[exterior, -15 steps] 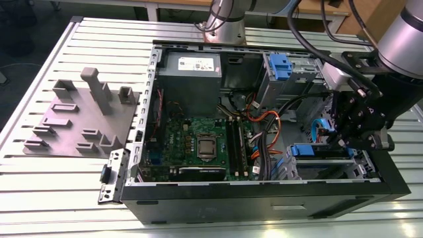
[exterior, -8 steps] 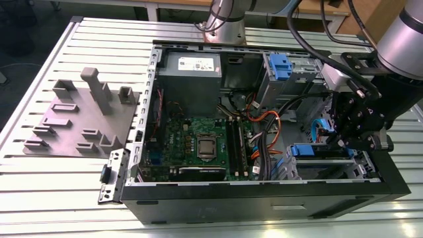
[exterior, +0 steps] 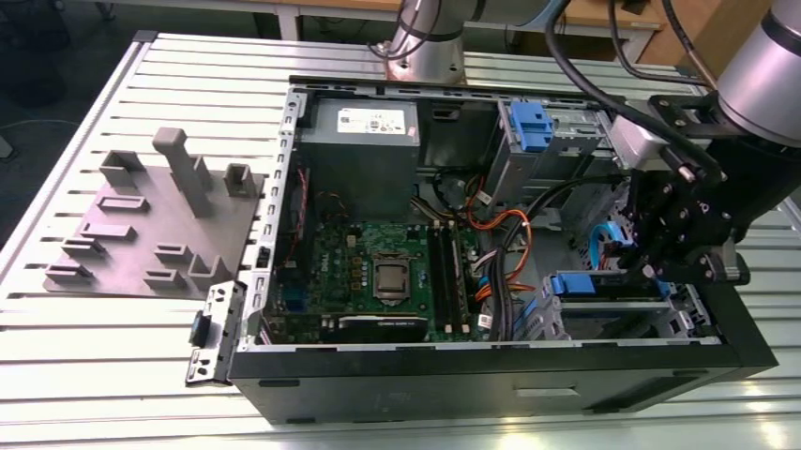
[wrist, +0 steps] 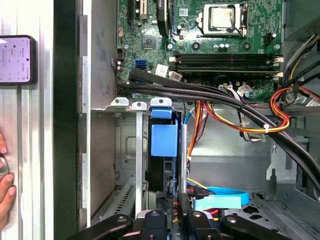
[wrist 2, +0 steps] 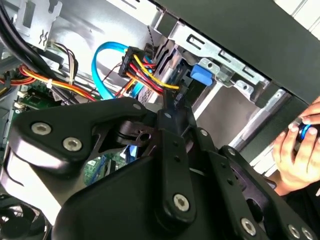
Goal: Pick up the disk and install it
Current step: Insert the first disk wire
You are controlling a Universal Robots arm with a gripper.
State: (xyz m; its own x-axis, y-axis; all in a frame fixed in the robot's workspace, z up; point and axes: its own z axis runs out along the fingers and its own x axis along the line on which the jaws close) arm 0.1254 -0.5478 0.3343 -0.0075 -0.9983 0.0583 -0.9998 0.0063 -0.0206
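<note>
The disk (wrist: 163,150) stands on edge inside the lower drive cage (wrist: 131,150) of the open computer case, its blue rail tab facing out. In the exterior view the same blue tab of the disk (exterior: 586,284) shows at the case's near right corner. My gripper (exterior: 654,255) hangs just above that cage. In both wrist views its black fingers lie close together, so the gripper (wrist: 181,210) looks shut, with its tip (wrist 2: 173,102) against the disk's end (wrist 2: 172,70). Red, yellow and black wires hang loose there. I see nothing held between the fingers.
The case (exterior: 501,380) lies open on a slatted table, with the motherboard (exterior: 375,272), a grey power-supply box (exterior: 363,127) and an upper cage with a blue latch (exterior: 532,127). A grey fixture plate (exterior: 150,225) lies at the exterior view's left. A person's hand (wrist 2: 295,150) and a phone (wrist: 17,59) are beside the case.
</note>
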